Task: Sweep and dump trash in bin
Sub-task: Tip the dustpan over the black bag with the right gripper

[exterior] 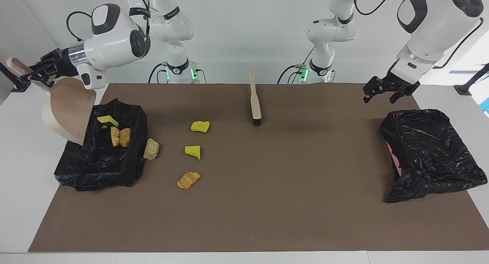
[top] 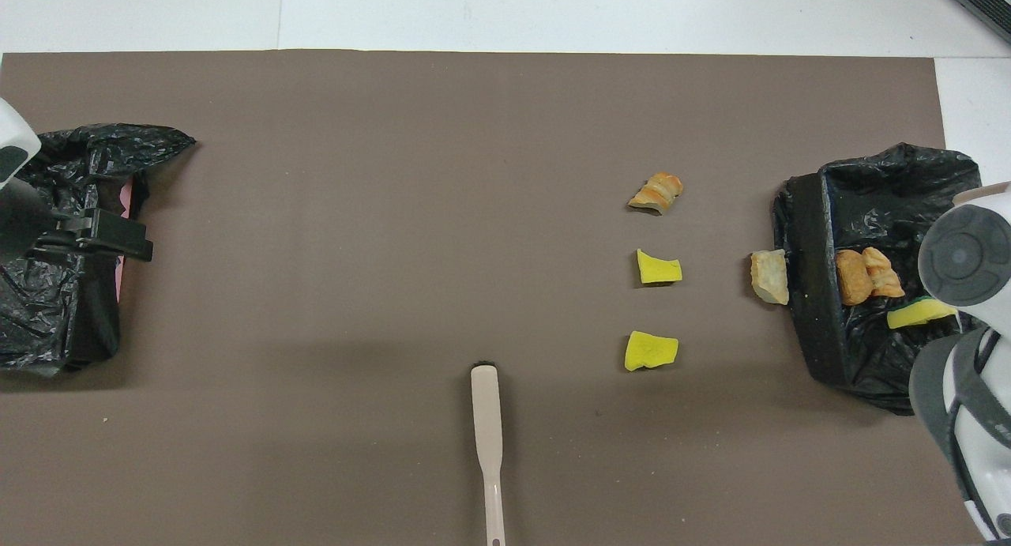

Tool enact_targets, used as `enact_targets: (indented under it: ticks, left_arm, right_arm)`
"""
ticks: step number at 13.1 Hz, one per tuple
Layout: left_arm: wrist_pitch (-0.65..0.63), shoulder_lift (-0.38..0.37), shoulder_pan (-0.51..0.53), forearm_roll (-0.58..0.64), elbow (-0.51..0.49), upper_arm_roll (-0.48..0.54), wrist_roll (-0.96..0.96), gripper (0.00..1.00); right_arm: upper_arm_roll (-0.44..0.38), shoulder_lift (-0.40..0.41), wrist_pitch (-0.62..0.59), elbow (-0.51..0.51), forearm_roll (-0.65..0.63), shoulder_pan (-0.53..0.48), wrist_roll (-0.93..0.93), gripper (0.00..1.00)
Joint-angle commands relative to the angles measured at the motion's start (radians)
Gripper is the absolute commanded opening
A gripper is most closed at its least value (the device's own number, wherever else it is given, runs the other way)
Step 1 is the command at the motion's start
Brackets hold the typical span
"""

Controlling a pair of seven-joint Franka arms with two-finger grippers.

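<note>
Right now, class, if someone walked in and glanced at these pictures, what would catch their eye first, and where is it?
The dustpan, held tipped by the right gripper over the bin at the right arm's end of the table, stands out first. Three scraps already lie in that bin, and four more sit on the mat beside it. The brush lies untouched near the robots, and the left gripper hangs over the mat beside a second black bag.
</note>
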Motion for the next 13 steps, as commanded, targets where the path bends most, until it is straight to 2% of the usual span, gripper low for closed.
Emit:
enact_targets:
  ticks: [1, 4, 7, 11, 13]
  left_arm:
    - [0.004, 0.009, 0.007, 0.021, 0.019, -0.006, 0.006, 1.00]
    - [0.004, 0.009, 0.007, 0.021, 0.019, -0.006, 0.006, 1.00]
    - [0.004, 0.009, 0.007, 0.019, 0.019, -0.006, 0.006, 1.00]
    - [0.004, 0.009, 0.007, 0.021, 0.019, -0.006, 0.006, 1.00]
    - [0.004, 0.009, 0.007, 0.021, 0.019, -0.006, 0.006, 1.00]
  right_arm:
    - [0.006, 0.059, -0.096, 0.109, -0.008, 0.057, 0.002, 0.00]
    - [0.012, 0.122, -0.129, 0.218, 0.097, 0.107, 0.028, 0.00]
    - [0.013, 0.225, -0.149, 0.384, 0.182, 0.141, 0.053, 0.00]
    - [0.013, 0.246, -0.160, 0.426, 0.399, 0.196, 0.302, 0.00]
    - [0.013, 0.255, -0.162, 0.448, 0.557, 0.225, 0.491, 0.00]
